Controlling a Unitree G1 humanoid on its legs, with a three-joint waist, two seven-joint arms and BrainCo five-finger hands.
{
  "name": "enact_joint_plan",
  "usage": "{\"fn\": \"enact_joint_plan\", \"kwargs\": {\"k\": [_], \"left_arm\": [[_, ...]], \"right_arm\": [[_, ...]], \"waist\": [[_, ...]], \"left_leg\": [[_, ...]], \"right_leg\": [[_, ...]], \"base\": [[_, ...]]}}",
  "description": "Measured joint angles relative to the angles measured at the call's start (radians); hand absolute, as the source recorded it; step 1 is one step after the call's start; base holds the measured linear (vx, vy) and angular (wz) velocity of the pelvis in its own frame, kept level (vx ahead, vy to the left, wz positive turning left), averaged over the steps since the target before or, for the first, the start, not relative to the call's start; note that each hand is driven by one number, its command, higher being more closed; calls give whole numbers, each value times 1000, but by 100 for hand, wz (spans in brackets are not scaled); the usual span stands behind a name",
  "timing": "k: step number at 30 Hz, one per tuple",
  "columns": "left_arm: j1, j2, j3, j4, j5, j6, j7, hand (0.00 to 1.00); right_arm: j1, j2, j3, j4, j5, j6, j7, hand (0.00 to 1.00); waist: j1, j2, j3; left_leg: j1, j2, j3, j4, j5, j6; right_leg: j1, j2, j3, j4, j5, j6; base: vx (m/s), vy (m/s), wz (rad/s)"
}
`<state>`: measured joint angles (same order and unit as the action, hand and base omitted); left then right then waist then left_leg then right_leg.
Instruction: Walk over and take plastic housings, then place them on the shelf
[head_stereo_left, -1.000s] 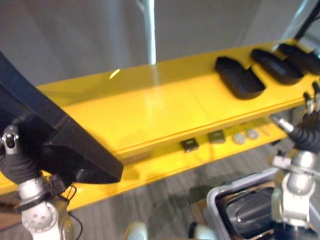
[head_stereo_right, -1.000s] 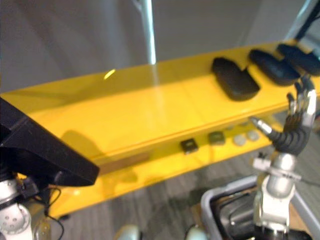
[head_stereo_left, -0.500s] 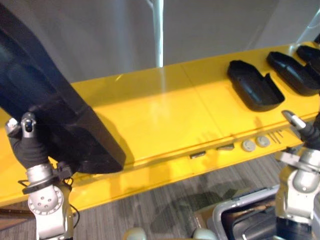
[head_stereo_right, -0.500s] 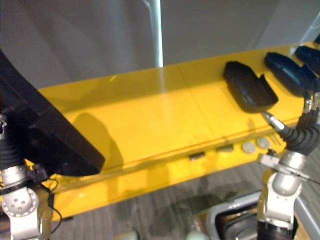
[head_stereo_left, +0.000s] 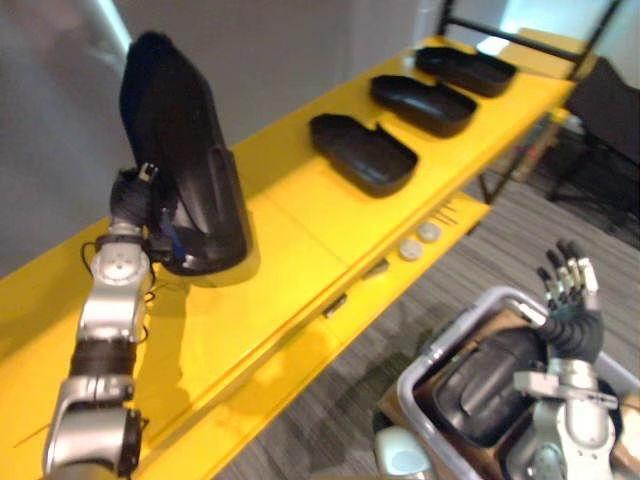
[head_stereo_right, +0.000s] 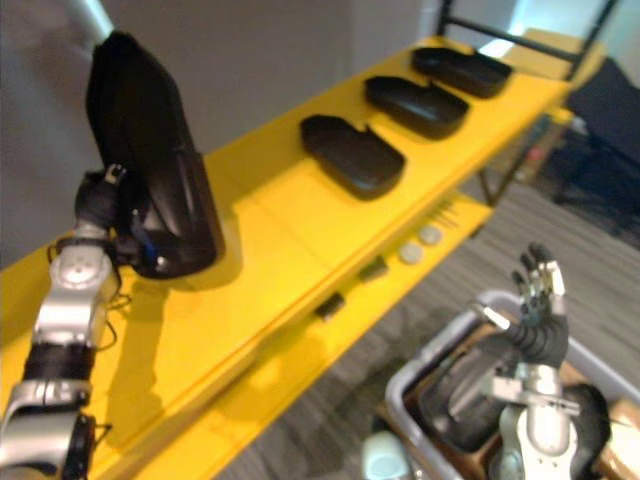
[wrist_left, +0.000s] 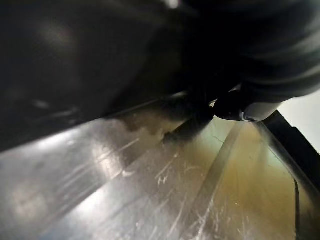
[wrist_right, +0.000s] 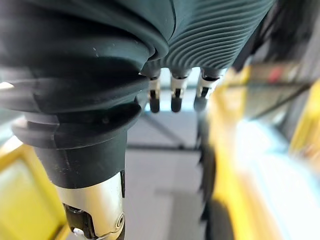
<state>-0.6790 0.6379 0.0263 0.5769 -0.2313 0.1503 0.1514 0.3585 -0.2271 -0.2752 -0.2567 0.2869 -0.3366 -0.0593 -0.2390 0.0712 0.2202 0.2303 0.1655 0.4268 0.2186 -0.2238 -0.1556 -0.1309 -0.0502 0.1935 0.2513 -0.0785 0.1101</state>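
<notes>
**Status: one housing held upright above the shelf by my left hand; right hand free**

**Head views.** My left hand is against the side of the held housing. This black plastic shell is nearly upright, with its lower end above the yellow shelf. The shell covers my hand's far side, but my hand holds it up. Further along the shelf to my right, three more black shells lie flat in a row, each apart from the next: the near housing, the middle housing and the far housing. Two round discs lie on the lower ledge. My right hand is raised above the grey bin. It is open, fingers straight and pointing up, and holds nothing. The binned housing lies inside the bin.

**Left wrist view.** The dark wall of the held housing is very close, directly above the glossy shelf surface. The grip cannot be read here.

**Right wrist view.** My fingers extend straight past the ribbed cover, with nothing between them.
</notes>
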Motion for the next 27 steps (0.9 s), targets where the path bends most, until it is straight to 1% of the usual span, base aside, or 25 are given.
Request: {"fn": "enact_joint_plan", "kwargs": {"k": [2,3,5,6,7,8,9,10,11,12,13,14,17,18,20,22,26,27], "left_arm": [[-35,15,-33,41,-41,30,5,100],[-38,21,-54,46,-80,53,8,100],[-39,21,-70,46,-118,76,26,100],[-41,21,-72,47,-125,96,41,100],[-44,21,-72,48,-125,109,43,100],[-46,21,-72,48,-126,116,44,100],[-58,21,-72,47,-125,124,44,100],[-60,21,-71,44,-125,129,45,100],[-59,21,-70,43,-126,146,46,100],[-52,21,-70,43,-125,167,50,100],[-45,21,-70,43,-125,172,54,100],[-29,21,-70,43,-125,186,62,100],[15,21,-70,43,-116,206,66,100],[19,21,-70,43,-112,226,67,100],[19,21,-70,43,-109,244,69,100],[19,21,-70,46,-69,279,71,100],[10,21,-70,74,-24,311,61,100],[10,21,-70,82,-24,318,45,100]], "right_arm": [[10,7,3,4,-7,0,-16,0],[12,9,12,9,-8,-5,-30,0],[13,10,27,11,-9,-14,-38,0],[13,11,45,12,-29,-25,-54,0],[8,17,48,12,-30,-37,-56,0],[8,19,48,17,-33,-47,-60,0],[6,20,46,37,-48,-58,-78,0],[0,20,45,48,-51,-58,-85,0],[-1,32,49,55,-63,-57,-98,0],[3,37,53,55,-67,-57,-104,0],[8,38,58,55,-67,-58,-109,0],[10,39,64,55,-67,-57,-116,0],[8,38,65,55,-67,-57,-118,0],[7,38,65,55,-68,-57,-118,0],[5,36,65,55,-67,-57,-118,0],[4,28,72,55,-66,-57,-118,0],[9,21,90,55,-66,-58,-117,0],[10,20,93,55,-66,-58,-116,0]], "waist": [[-12,-1,1],[-31,-1,2],[-37,-1,2],[-46,-9,14],[-47,-20,23],[-49,-21,25],[-51,-7,36],[-45,-2,43],[-42,-3,45],[-41,-10,50],[-36,-12,52],[-25,-14,54],[-18,-13,54],[-18,-13,55],[-20,-11,56],[-25,-9,57],[-34,-7,58],[-34,-7,58]], "left_leg": [[0,-8,22,1,0,0],[6,-12,23,3,3,0],[13,-14,23,11,6,-6],[3,-14,20,65,9,-9],[-15,-13,19,104,-4,-10],[-21,-14,22,94,-16,6],[-22,-5,21,0,-9,22],[-16,-6,19,-11,-12,17],[-20,-17,17,-30,-12,17],[-19,-28,14,-35,-12,17],[-20,-31,13,-34,-12,17],[-21,-37,11,-35,-12,17],[-27,-39,-5,-35,-12,17],[-32,-37,-6,-35,-12,17],[-39,-36,-6,-34,-12,17],[-38,-36,-6,-33,-12,17],[-38,-36,-5,-33,-12,17],[-38,-36,-6,-33,-12,17]], "right_leg": [[-10,-1,20,-2,3,5],[-8,-3,26,-2,3,5],[-4,-4,32,-2,4,5],[14,-16,34,-7,4,5],[26,-37,34,-13,4,5],[28,-43,32,-15,4,6],[27,-38,19,-14,6,8],[26,-35,20,-14,6,11],[21,-44,19,-16,10,18],[21,-53,9,-20,16,27],[21,-57,6,-20,17,28],[21,-64,4,-22,18,30],[27,-72,-1,-32,20,32],[25,-74,-2,-34,20,32],[19,-74,-2,-36,20,33],[18,-73,-1,-36,21,34],[18,-73,0,-36,22,36],[18,-73,0,-36,22,37]], "base": [[12,44,-36],[26,25,-21],[35,15,-16],[0,0,0],[11,23,8],[-46,29,22],[-60,49,18],[-70,89,26],[-50,117,25],[-46,98,29],[-50,62,17],[-54,39,9],[-34,16,9],[-27,-3,5],[0,0,0],[-20,-15,-5],[-14,-4,-1],[-33,-7,2]]}}
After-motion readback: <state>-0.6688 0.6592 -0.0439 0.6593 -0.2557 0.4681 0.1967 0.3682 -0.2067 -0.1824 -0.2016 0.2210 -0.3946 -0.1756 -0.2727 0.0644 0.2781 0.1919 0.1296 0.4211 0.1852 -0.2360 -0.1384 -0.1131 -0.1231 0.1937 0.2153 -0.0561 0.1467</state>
